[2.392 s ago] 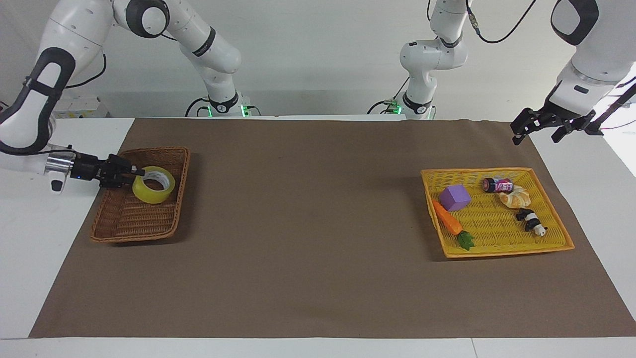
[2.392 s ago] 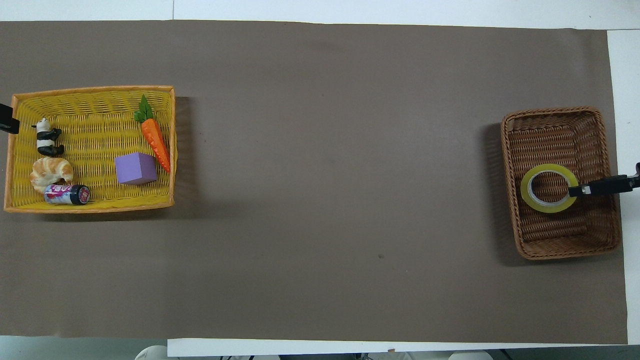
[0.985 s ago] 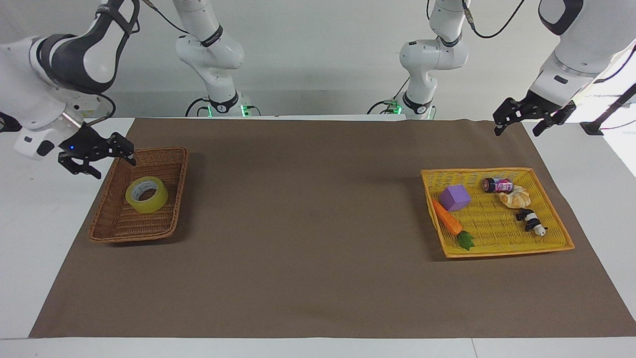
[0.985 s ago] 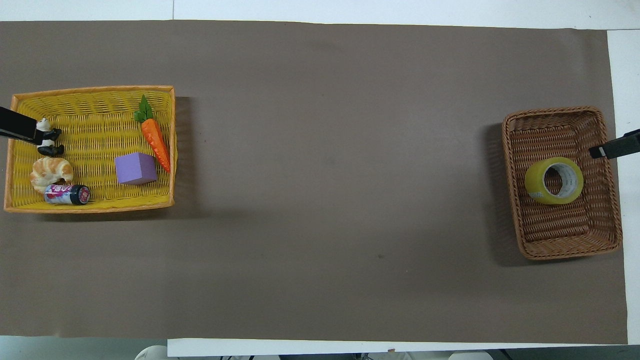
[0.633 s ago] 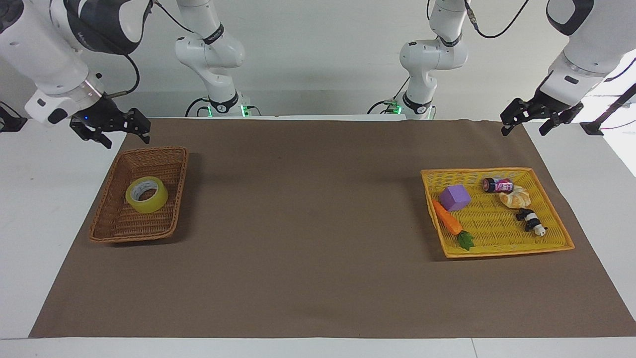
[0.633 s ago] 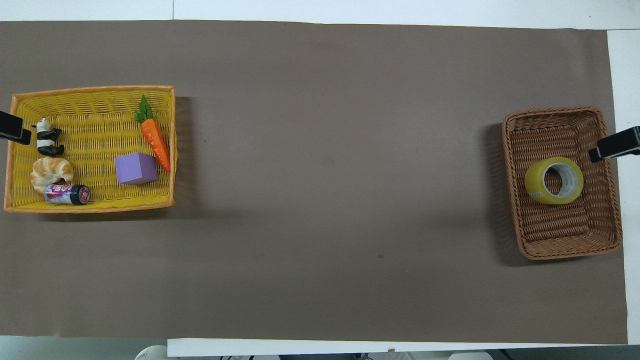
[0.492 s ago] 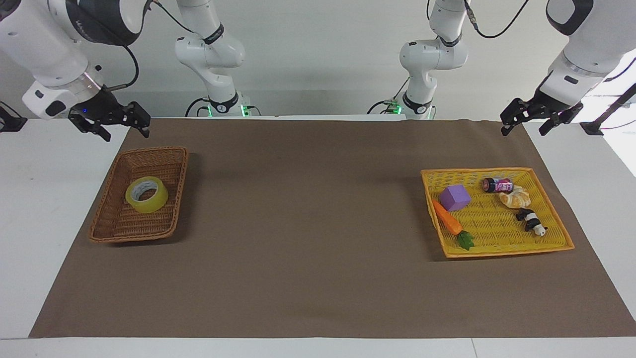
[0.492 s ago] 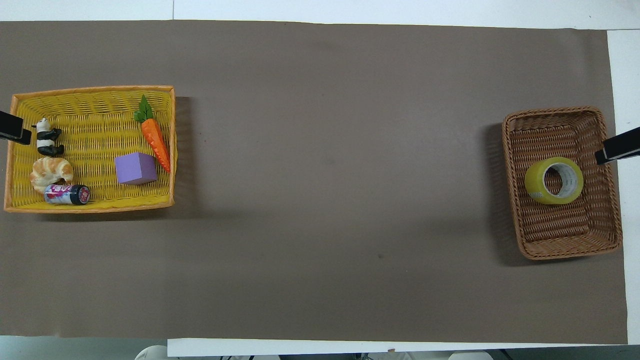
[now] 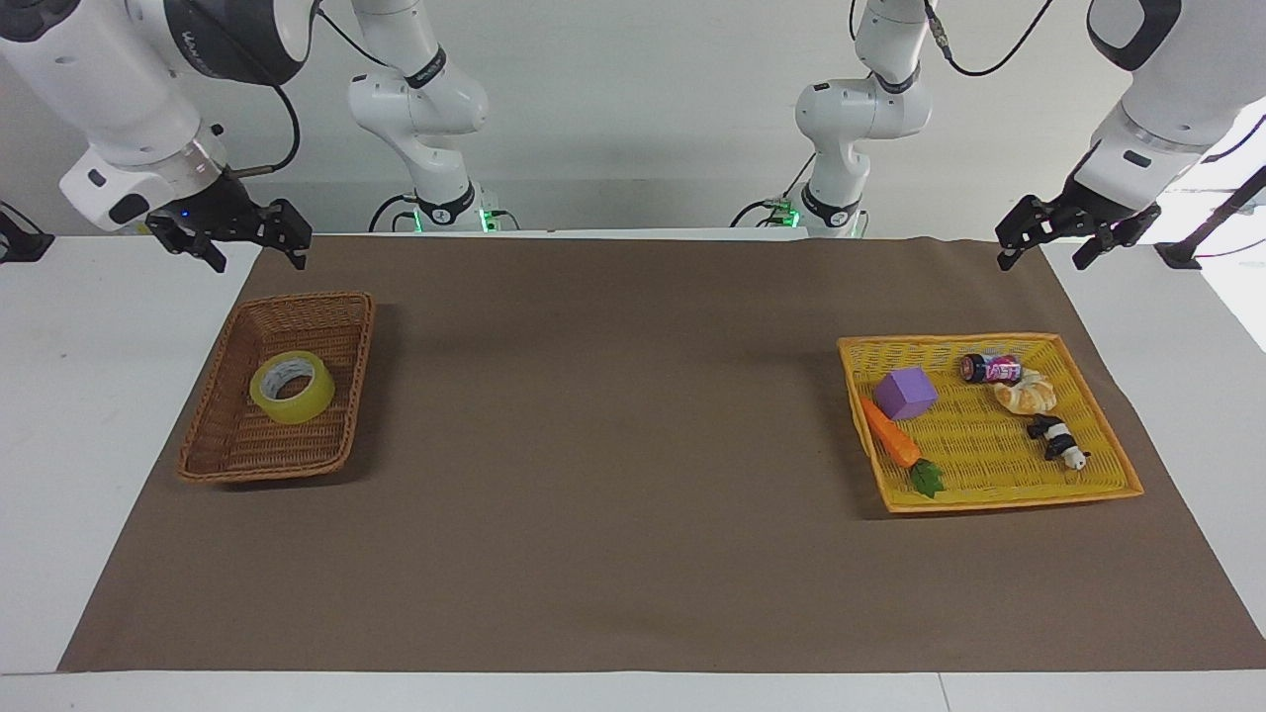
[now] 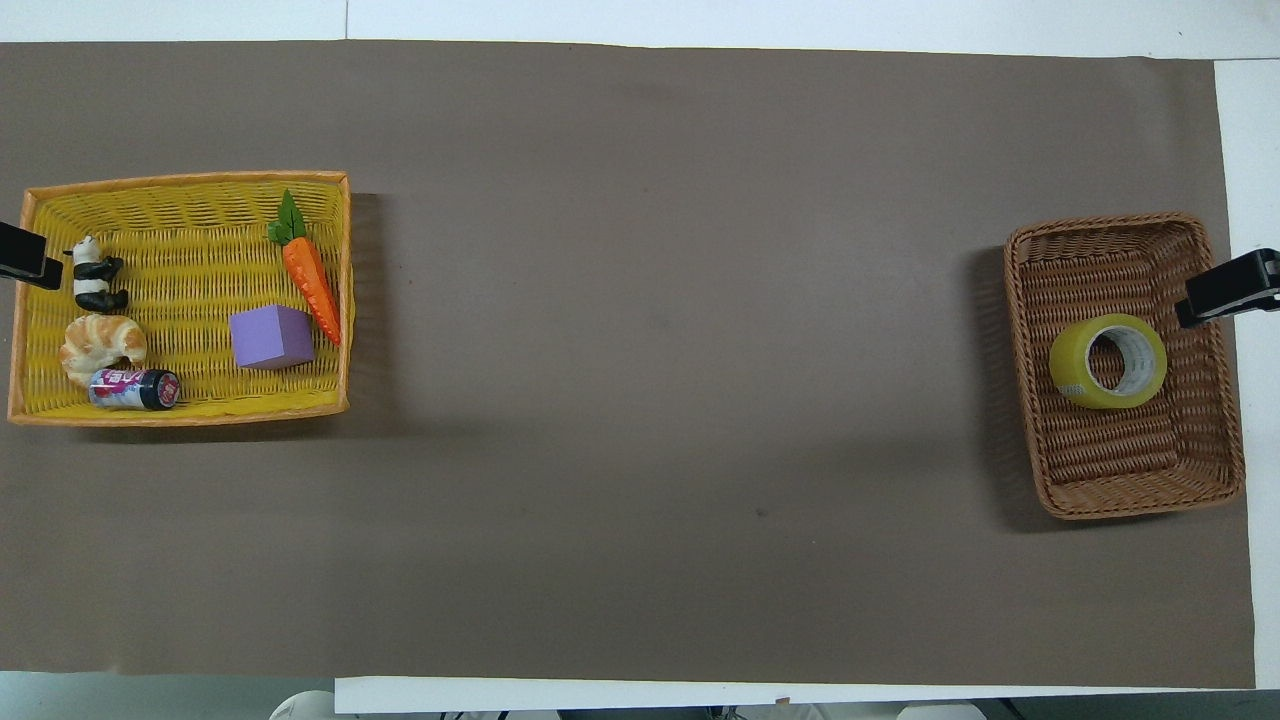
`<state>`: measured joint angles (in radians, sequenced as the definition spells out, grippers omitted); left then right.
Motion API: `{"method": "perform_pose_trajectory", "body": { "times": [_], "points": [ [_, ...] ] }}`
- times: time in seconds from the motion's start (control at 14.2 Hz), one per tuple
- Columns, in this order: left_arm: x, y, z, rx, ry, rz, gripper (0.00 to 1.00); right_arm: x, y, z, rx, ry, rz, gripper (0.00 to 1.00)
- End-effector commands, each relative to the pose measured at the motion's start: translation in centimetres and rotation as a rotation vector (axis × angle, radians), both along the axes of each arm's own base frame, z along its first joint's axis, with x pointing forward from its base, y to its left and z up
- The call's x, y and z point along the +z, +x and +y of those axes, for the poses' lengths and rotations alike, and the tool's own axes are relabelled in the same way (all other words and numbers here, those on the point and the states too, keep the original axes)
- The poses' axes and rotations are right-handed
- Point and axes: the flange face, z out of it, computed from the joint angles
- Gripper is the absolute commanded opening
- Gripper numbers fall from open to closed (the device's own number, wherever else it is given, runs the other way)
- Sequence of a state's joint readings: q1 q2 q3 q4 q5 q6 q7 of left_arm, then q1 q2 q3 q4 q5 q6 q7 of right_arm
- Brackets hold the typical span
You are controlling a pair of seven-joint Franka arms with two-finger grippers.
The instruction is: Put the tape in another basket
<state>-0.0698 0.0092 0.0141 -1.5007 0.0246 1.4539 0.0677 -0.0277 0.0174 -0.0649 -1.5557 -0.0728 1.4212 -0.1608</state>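
Note:
The tape (image 9: pixel 292 387) (image 10: pixel 1107 360), a yellow roll with a white core, lies tilted in the brown wicker basket (image 9: pixel 223 440) (image 10: pixel 1120 462) at the right arm's end of the table. My right gripper (image 9: pixel 257 260) hangs open and empty in the air, over the edge of the brown cloth beside that basket, well clear of the tape. Only one of its fingers (image 10: pixel 1225 287) shows in the overhead view. My left gripper (image 9: pixel 1040 261) waits open and empty over the cloth's corner by the yellow basket (image 9: pixel 989 465) (image 10: pixel 180 215).
The yellow basket holds a carrot (image 10: pixel 308 275), a purple cube (image 10: pixel 270 337), a can (image 10: pixel 133 389), a croissant (image 10: pixel 100 343) and a panda figure (image 10: pixel 95 285). A brown cloth (image 9: pixel 613 445) covers the table between the two baskets.
My right gripper let go of the tape's rim, rose out of the brown basket and drew back upward. The tape settled tilted in the basket. The left gripper shifted only slightly.

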Motion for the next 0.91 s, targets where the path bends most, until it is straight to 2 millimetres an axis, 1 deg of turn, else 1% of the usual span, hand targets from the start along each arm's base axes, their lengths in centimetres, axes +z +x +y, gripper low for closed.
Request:
{"method": "perform_pose_trajectory", "body": {
  "times": [0.0, 0.21, 0.35, 0.63, 0.77, 0.84],
  "points": [
    [0.1, -0.7, 0.1, 0.002, -0.005, 0.004, 1.0, 0.8, -0.5, -0.1, -0.01, -0.026, 0.003, 1.0],
    [0.1, -0.7, 0.1, 0.002, -0.005, 0.004, 1.0, 1.4, -1.2, -0.3, -0.068, -0.015, -0.003, 1.0],
    [0.1, -0.7, 0.2, 0.003, -0.005, 0.004, 1.0, 2.2, -3.0, -0.3, -0.075, -0.011, 0.013, 1.0],
    [0.1, -0.7, 0.1, 0.002, -0.003, 0.004, 1.0, 1.9, -2.4, -0.3, -0.075, 0.013, -0.01, 1.0],
    [0.1, -0.7, 0.1, 0.002, -0.003, 0.004, 1.0, 1.9, -2.5, -1.8, -0.109, 0.055, -0.013, 1.0],
    [0.1, -0.7, 0.2, 0.003, -0.005, 0.004, 1.0, 1.9, -2.5, -1.8, -0.108, 0.055, -0.015, 1.0]
  ]
}}
